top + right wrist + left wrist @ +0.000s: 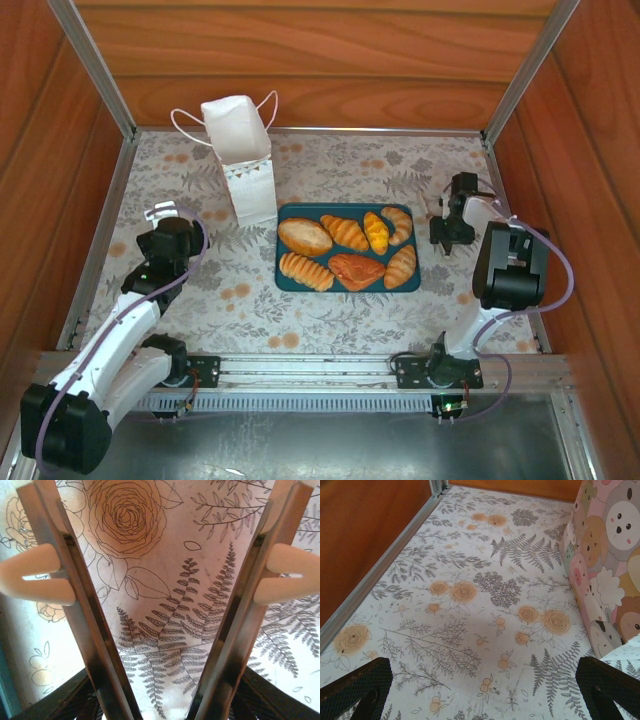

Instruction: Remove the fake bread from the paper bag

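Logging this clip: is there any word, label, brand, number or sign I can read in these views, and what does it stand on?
None: no word, number or logo is readable in any view.
paper bag: cartoon animal faces, no lettering.
tablecloth: flowers and ferns only.
teal tray and fake bread: no markings seen.

Seven golden-brown toy pastries (356,270) are lying on a flat teal tray (300,212), sitting just right of a white paper bag (245,160).
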`<state>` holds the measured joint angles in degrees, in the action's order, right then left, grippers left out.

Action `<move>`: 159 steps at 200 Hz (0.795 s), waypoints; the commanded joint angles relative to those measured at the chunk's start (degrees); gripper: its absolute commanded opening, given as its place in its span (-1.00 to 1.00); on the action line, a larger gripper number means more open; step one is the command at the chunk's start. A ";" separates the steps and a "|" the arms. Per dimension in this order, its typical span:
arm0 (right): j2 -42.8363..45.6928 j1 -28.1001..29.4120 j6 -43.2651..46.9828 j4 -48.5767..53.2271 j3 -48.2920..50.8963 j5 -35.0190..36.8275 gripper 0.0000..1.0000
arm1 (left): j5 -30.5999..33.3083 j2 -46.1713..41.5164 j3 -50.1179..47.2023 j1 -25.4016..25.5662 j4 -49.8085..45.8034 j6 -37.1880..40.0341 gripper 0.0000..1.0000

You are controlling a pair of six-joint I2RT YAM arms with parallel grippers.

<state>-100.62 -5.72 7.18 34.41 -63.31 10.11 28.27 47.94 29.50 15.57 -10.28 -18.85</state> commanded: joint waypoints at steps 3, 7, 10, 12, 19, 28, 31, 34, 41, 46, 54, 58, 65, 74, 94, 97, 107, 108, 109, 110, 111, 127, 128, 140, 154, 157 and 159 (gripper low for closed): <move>2.68 -0.52 -0.48 4.19 -2.07 2.73 0.32 | -0.62 -0.23 -0.49 -0.54 0.88 1.03 1.00; 2.90 -0.65 -0.58 4.34 -2.08 2.89 0.33 | -0.59 -0.37 -0.54 -0.54 1.02 1.01 1.00; 3.04 -0.74 -0.67 4.46 -2.09 2.82 0.34 | -0.59 -0.39 -0.57 -0.62 1.06 0.97 1.00; 3.10 -0.76 -0.67 4.49 -2.08 2.86 0.34 | -0.52 -0.50 -0.64 -0.63 1.10 1.00 1.00; 3.38 -0.87 -0.97 4.42 -2.08 3.27 0.46 | -0.59 -0.72 -0.80 -0.63 1.39 1.01 1.00; 3.72 -1.12 -1.48 4.62 -2.14 2.94 0.77 | -0.76 -0.91 -0.93 -0.63 1.58 1.02 1.00; 3.76 -1.21 -1.55 4.94 -2.16 2.43 0.79 | -0.81 -0.98 -0.93 -0.64 1.54 1.01 1.00; 3.84 -1.30 -1.62 5.20 -2.29 2.07 0.88 | -0.84 -1.01 -0.89 -0.66 1.49 1.01 1.00; 4.17 -1.45 -2.01 5.41 -2.41 2.21 0.91 | -0.94 -1.14 -0.85 -0.63 1.26 0.97 1.00; 4.33 -1.53 -2.20 5.45 -2.35 2.28 0.92 | -1.02 -1.14 -0.87 -0.69 1.28 1.01 1.00; 4.76 -1.74 -2.62 5.91 -2.60 2.59 0.92 | -0.96 -1.27 -0.76 -0.63 1.28 1.16 1.00; 4.95 -1.76 -2.86 6.00 -2.70 2.88 0.93 | -0.96 -1.34 -0.76 -0.63 1.25 1.27 1.00; 4.95 -1.82 -3.25 5.82 -2.67 3.20 0.93 | -0.84 -1.36 -0.69 -0.67 1.25 1.52 1.00; 8.07 -1.89 -3.69 4.32 -1.98 3.03 0.93 | -0.55 -1.36 -0.66 -0.72 1.77 1.96 1.00; 14.09 -1.84 -5.29 -4.82 2.57 3.57 0.92 | 0.59 -0.26 -0.92 -0.89 5.23 4.65 1.00; 15.16 -1.84 -5.46 -6.66 3.60 3.62 0.92 | 0.88 -0.03 -1.02 -0.92 6.11 5.34 1.00; 18.59 -1.84 -6.04 -12.84 7.32 3.38 0.92 | 2.52 1.32 -1.73 -1.13 9.56 7.86 1.00; 18.59 -1.84 -6.04 -12.84 7.32 3.38 0.92 | 2.72 1.52 -1.77 -1.19 9.75 8.13 1.00; 18.86 -1.84 -6.22 -13.34 7.54 3.36 0.92 | 2.96 1.70 -1.84 -1.22 10.01 8.39 1.00; 19.05 -1.84 -6.35 -13.82 7.92 3.35 0.92 | 3.21 1.89 -1.91 -1.28 10.54 8.66 1.00; 19.27 -1.84 -6.46 -14.27 8.23 3.39 0.92 | 3.46 2.11 -1.99 -1.35 11.07 8.88 1.00; 22.88 -1.83 -7.81 -21.94 13.23 1.16 0.92 | 5.58 6.24 -1.89 -3.47 15.72 11.68 1.00; 23.08 -1.84 -7.93 -22.68 13.62 0.98 0.92 | 5.57 6.53 -1.81 -3.59 15.86 11.75 1.00; 25.35 -1.77 -8.17 -30.56 19.18 -1.84 0.93 | 4.73 10.20 -1.05 -6.06 17.53 11.62 1.00; 26.86 -1.76 -7.75 -38.03 24.57 -5.55 0.93 | 2.25 14.88 -0.84 -8.75 20.10 11.43 1.00; 26.87 -1.82 -7.96 -39.21 25.13 -5.98 0.94 | 2.02 15.74 -0.84 -9.05 20.66 11.21 1.00; 26.94 -1.76 -8.30 -40.28 25.84 -6.49 0.94 | 1.98 16.30 -0.87 -9.31 21.05 10.99 1.00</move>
<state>-74.85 -7.16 0.64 10.57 -45.10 10.02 31.03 58.59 28.29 9.80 3.53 -9.67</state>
